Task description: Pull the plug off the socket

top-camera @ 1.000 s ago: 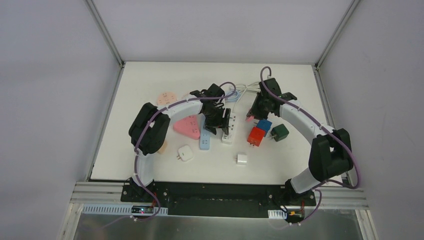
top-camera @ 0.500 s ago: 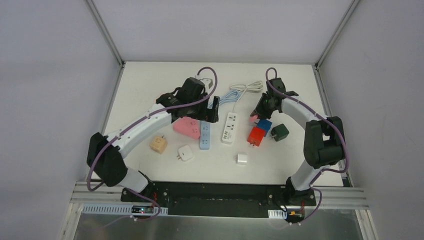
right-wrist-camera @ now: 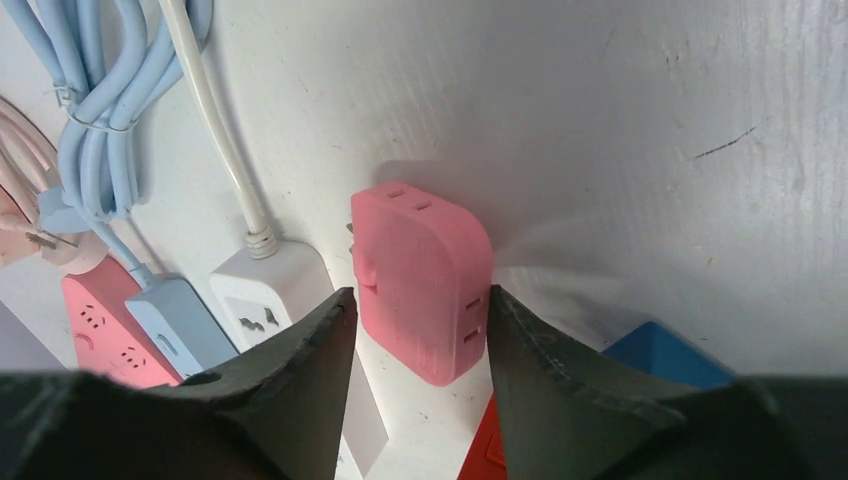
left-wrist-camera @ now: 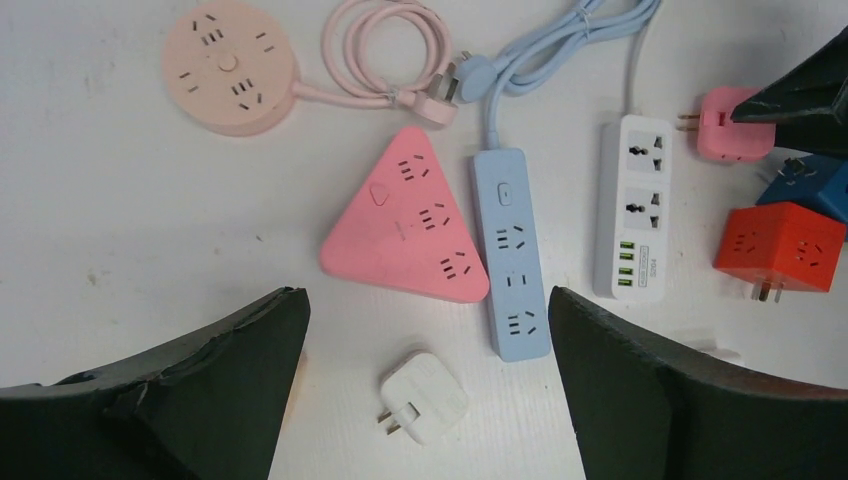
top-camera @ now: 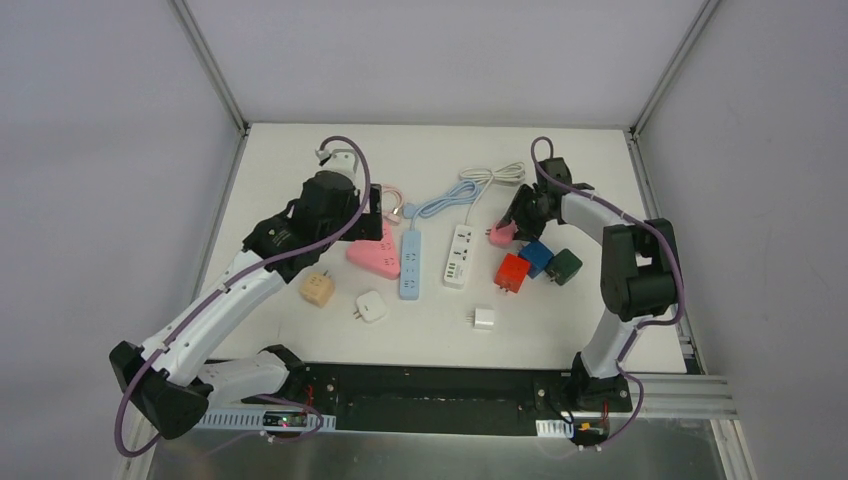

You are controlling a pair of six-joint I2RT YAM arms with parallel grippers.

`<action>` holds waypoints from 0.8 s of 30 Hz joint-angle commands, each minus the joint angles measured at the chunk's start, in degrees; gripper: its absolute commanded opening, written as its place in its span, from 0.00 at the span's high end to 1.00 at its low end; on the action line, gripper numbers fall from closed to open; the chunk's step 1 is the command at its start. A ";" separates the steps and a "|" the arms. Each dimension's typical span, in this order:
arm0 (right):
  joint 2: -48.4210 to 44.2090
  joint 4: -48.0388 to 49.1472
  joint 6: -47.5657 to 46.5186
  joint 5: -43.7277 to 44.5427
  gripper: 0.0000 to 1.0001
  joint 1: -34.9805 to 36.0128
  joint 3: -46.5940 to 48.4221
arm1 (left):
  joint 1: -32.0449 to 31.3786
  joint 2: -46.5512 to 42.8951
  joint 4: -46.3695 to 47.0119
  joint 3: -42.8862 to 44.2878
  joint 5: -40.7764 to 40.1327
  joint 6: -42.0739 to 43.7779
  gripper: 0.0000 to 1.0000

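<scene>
1. Fingers (left-wrist-camera: 220, 390) of the left gripper (left-wrist-camera: 425, 305) are seen spread wide with nothing between them, held above the sockets. Fingers (right-wrist-camera: 300, 370) of the right gripper (right-wrist-camera: 420, 300) are lowered on either side of the small pink plastic plug adapter (right-wrist-camera: 425, 290); whether it is squeezed or only flanked cannot be told.
2. Everything is laid on the white table top (top-camera: 300, 170).
3. The long light blue power strip (left-wrist-camera: 512, 255) and the shorter white power strip (left-wrist-camera: 635, 215) are laid side by side near the middle, apart from each other.
4. The pink triangular socket block (left-wrist-camera: 410, 225) is placed just left of the blue strip, one corner close against it.
5. The round peach socket disc (left-wrist-camera: 228, 68) is found beyond the triangle.
6. The red cube socket (left-wrist-camera: 780, 247), the blue cube socket (left-wrist-camera: 815, 192) and the dark green cube socket (top-camera: 563, 266) are grouped right of the white strip; the beige cube socket (top-camera: 317, 289) is set well apart on the left.
7. The pink plug adapter is seen lying on the table just right of the white strip's far end, out of every socket, its prongs turned toward that strip.
8. A small white square charger (left-wrist-camera: 423, 397) is seen on the near side of the triangle, and a second white charger (top-camera: 484, 319) lies near the white strip's near end.
</scene>
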 commanded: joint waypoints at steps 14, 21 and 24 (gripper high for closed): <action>-14.85 -2.80 -0.41 8.07 0.35 -0.85 1.97 | 0.94 -9.31 -14.16 8.47 -7.46 -6.61 0.01; -29.62 -3.80 -3.21 18.47 0.03 0.19 -2.36 | 0.94 -13.80 -22.20 13.61 -12.40 -10.03 0.01; -37.29 -6.89 -3.62 22.38 0.00 0.50 -1.18 | 0.94 -14.53 -24.65 18.37 -13.75 -6.69 0.01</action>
